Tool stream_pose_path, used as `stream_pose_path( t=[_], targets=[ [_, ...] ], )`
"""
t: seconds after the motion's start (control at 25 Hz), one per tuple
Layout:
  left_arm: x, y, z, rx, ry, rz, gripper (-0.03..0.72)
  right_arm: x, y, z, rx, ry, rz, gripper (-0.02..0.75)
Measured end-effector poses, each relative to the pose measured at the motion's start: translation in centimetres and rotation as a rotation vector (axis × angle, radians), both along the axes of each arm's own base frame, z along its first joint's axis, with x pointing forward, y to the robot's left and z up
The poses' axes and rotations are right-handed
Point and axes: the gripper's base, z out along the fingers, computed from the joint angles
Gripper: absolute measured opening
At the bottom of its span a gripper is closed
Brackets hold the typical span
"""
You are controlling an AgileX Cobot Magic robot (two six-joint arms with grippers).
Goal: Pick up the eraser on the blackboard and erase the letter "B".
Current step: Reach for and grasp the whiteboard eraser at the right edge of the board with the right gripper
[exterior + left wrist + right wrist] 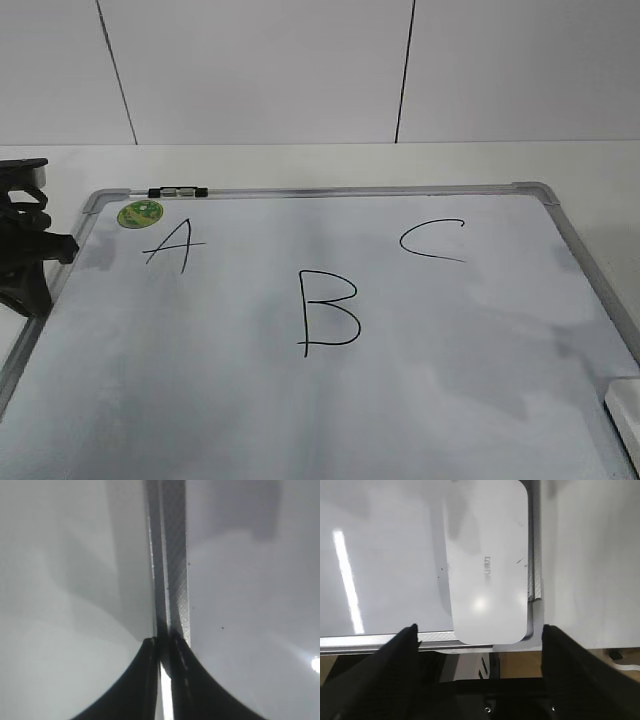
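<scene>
The blackboard [330,400] is a white dry-erase board with a grey frame, lying flat. The letter "B" [328,311] is drawn in black at its middle, between a slanted "A" [172,245] and a "C" [432,240]. The eraser [624,408], a flat white block, lies at the board's near right corner. In the right wrist view the eraser [487,565] lies along the frame, and my right gripper [479,630] is open, its fingers apart on either side of the eraser's near end. My left gripper [38,248] is shut and empty over the board's left frame [176,580].
A black-and-white marker [177,191] lies along the board's far frame. A round green sticker [139,212] sits at the far left corner. A white table [590,165] surrounds the board, with a white panelled wall behind.
</scene>
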Motion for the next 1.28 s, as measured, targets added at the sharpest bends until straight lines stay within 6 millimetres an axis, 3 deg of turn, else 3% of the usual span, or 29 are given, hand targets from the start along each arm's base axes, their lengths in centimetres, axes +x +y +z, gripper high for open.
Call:
stream_pose_path(
  t=[0.56, 1.28],
  targets=[
    [0.0, 0.0, 0.0, 0.0, 0.002, 0.0, 0.036, 4.4, 0.3, -4.6, -0.042, 0.118, 0.014, 0.623],
    [0.0, 0.0, 0.0, 0.001, -0.001, -0.006, 0.036, 6.1, 0.4, -7.6, -0.062, 0.214, 0.035, 0.623]
  ],
)
